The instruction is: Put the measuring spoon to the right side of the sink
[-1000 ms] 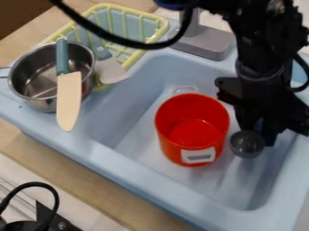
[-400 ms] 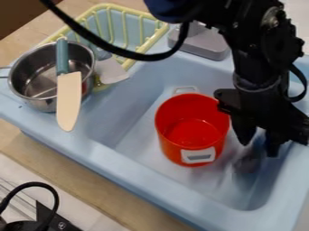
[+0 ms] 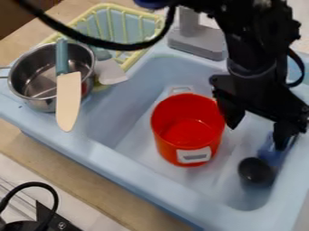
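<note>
Jaws of blk two-finger gripper [image 3: 256, 137] wide apart, over R end of lt-blue plastic sink [image 3: 129, 164]. Measuring spoon w/ dark round cup, blue handle [image 3: 256, 171] in basin, R side, nr side of jaws; handle runs far/R from cup to by the R finger, contact can't tell. Glossy red-orange pot w/ white loop handles [image 3: 172, 151] upright in basin, L of spoon. Shiny steel saucepan [image 3: 42, 103] far L; flat cream-bladed knife w/ teal handle [image 3: 68, 97] lies across its top. Yellow wire rack [image 3: 160, 22] beyond.
</note>
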Motion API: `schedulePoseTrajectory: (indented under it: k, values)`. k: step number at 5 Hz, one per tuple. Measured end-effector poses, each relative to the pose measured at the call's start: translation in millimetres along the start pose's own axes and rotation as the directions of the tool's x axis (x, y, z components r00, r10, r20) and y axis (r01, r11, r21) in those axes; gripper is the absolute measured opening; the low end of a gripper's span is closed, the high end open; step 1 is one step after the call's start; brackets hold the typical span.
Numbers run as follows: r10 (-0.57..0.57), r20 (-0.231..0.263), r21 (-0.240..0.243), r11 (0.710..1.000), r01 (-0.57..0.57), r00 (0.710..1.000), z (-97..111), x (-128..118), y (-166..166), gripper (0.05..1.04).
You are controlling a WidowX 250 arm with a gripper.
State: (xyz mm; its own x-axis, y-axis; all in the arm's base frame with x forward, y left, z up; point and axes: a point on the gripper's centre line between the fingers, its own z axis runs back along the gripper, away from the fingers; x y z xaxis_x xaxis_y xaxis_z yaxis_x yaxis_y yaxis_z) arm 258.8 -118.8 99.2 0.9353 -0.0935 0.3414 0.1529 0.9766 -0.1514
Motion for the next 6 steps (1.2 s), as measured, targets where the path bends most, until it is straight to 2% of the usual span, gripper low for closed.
schedulePoseTrajectory:
  k: [2, 3, 4, 6]
  values:
    - [-0.003, 0.038, -0.018, 1.0, 0.004, 0.999, 38.1, 4.4, 19.4, 1.0]
    - [-0.013, -0.003, 0.043, 0.999, 0.013, 1.0, 45.7, 5.0, 36.0, 1.0]
    - [-0.02, -0.064, 0.107, 0.994, 0.026, 0.998, 50.1, 1.1, 58.2, 1.0]
    - [-0.061, -0.087, 0.174, 0.982, 0.075, 0.994, 58.2, 3.5, 74.9, 1.0]
